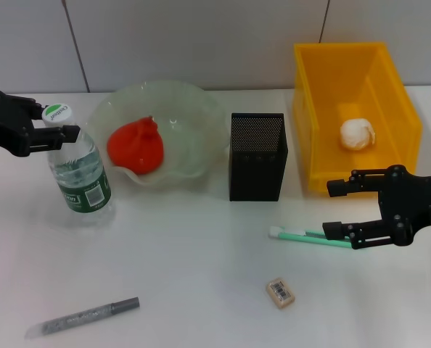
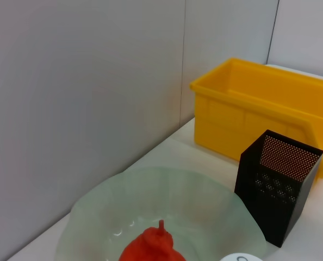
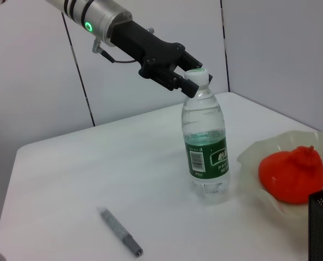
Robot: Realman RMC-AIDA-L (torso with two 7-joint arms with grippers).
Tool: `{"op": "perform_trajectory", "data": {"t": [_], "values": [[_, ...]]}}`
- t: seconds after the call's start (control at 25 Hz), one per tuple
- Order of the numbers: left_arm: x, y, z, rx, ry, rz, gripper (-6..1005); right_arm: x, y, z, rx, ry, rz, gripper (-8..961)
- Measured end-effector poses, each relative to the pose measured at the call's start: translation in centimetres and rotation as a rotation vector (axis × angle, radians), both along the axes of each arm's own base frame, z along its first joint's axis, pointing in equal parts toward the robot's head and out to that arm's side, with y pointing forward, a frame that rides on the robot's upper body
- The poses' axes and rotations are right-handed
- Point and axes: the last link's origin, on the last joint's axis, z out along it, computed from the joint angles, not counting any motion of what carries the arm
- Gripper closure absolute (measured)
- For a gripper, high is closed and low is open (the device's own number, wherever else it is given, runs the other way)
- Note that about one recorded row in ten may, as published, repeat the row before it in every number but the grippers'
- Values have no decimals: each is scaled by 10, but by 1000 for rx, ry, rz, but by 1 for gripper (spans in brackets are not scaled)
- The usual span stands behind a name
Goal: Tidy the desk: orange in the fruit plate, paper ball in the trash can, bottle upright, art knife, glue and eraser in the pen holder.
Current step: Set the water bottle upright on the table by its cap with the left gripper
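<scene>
Glue stick (image 1: 310, 237) lies lengthwise on the desk in front of the pen holder (image 1: 257, 155), its end between the right gripper's (image 1: 333, 209) parted fingers. Right wrist view: left gripper (image 3: 190, 79) pinches the upright bottle's (image 3: 205, 142) neck (orange beside).

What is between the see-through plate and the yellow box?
The black mesh pen holder stands between the fruit plate and the yellow bin, as the head view shows.
</scene>
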Motion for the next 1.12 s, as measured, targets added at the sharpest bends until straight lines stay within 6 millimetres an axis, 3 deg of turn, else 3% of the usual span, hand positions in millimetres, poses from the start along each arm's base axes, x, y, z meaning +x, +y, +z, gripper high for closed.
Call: {"op": "perform_trajectory", "data": {"t": [1.12], "values": [[1, 1, -8, -13, 18, -5, 546, 0, 1, 1, 5, -2, 2, 181]]}}
